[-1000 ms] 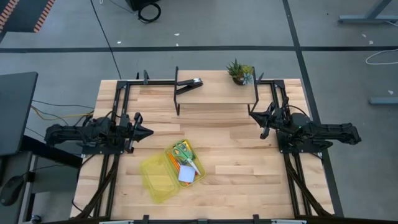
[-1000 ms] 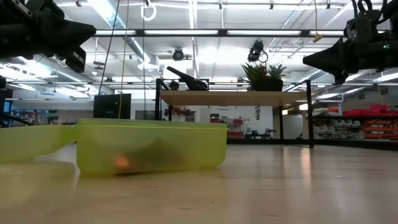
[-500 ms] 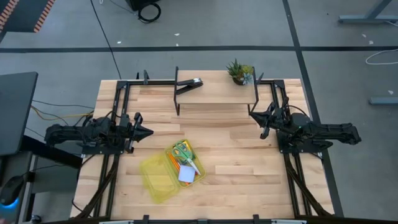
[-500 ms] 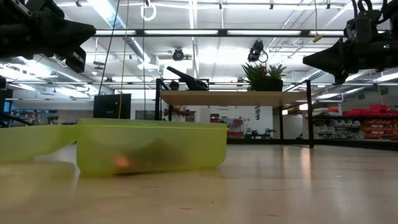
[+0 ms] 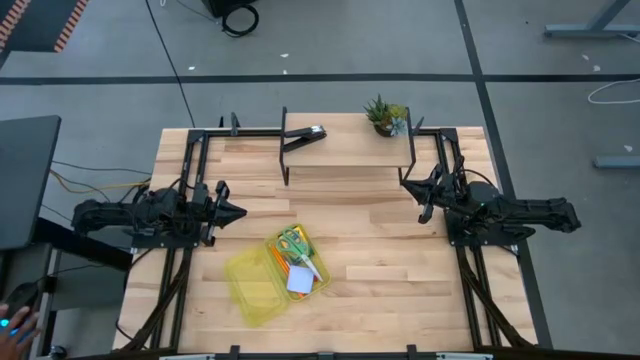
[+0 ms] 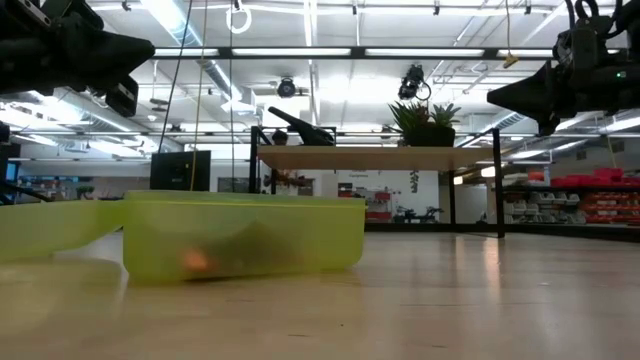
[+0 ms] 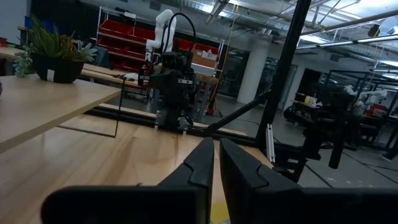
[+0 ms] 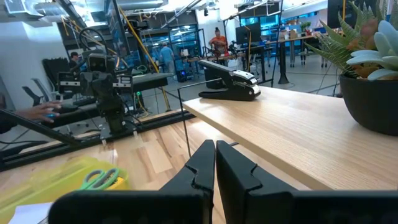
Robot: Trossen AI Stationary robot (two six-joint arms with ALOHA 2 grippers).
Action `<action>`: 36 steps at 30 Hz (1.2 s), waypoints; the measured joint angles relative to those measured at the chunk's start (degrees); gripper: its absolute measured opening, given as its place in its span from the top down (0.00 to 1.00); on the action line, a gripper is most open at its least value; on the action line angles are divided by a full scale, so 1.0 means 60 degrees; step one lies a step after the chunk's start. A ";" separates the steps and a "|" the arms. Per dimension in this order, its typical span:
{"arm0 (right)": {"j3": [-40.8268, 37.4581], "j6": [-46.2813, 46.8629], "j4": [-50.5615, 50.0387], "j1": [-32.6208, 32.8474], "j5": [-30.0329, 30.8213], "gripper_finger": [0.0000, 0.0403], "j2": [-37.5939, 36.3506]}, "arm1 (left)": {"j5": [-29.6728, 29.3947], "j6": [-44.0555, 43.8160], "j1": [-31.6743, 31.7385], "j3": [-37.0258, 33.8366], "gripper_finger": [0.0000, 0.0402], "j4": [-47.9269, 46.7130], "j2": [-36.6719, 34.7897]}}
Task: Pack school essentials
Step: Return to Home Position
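Note:
The yellow-green box [image 5: 272,276] lies open on the table's near middle, its lid [image 5: 252,290] folded out toward the left. Inside lie the green-handled scissors [image 5: 293,241], the orange pencil [image 5: 282,264] and the pale blue notepad [image 5: 299,282]; the purple pen and the red eraser do not show. In the low view the box [image 6: 245,235] stands close by. My left gripper [image 5: 241,212] hovers shut, left of and beyond the box. My right gripper [image 5: 404,180] hovers shut near the shelf's right leg. The right wrist view shows the scissors [image 8: 102,179] in the box.
A raised wooden shelf [image 5: 345,150] stands at the table's far side, carrying the black stapler [image 5: 305,135] and the potted plant [image 5: 385,115]. Black frame rails run along the left and right edges. Bare tabletop lies right of the box. People stand in the room beyond.

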 joint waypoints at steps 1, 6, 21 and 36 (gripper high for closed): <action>0.0000 0.0004 0.0000 0.0003 0.0000 0.94 0.0000 | 0.0000 0.0001 0.0000 0.0000 0.91 -0.0002 0.0000; 0.0000 0.0002 0.0000 0.0000 -0.0003 0.94 0.0000 | 0.0000 -0.0006 0.0000 0.0000 0.93 0.0000 0.0000; 0.0000 0.0000 0.0000 0.0000 -0.0003 0.94 0.0000 | 0.0003 0.0001 0.0000 0.0000 0.91 0.0000 0.0000; 0.0000 0.0003 -0.0003 0.0000 0.0000 0.94 0.0000 | 0.0001 -0.0002 0.0000 0.0000 0.91 -0.0003 0.0000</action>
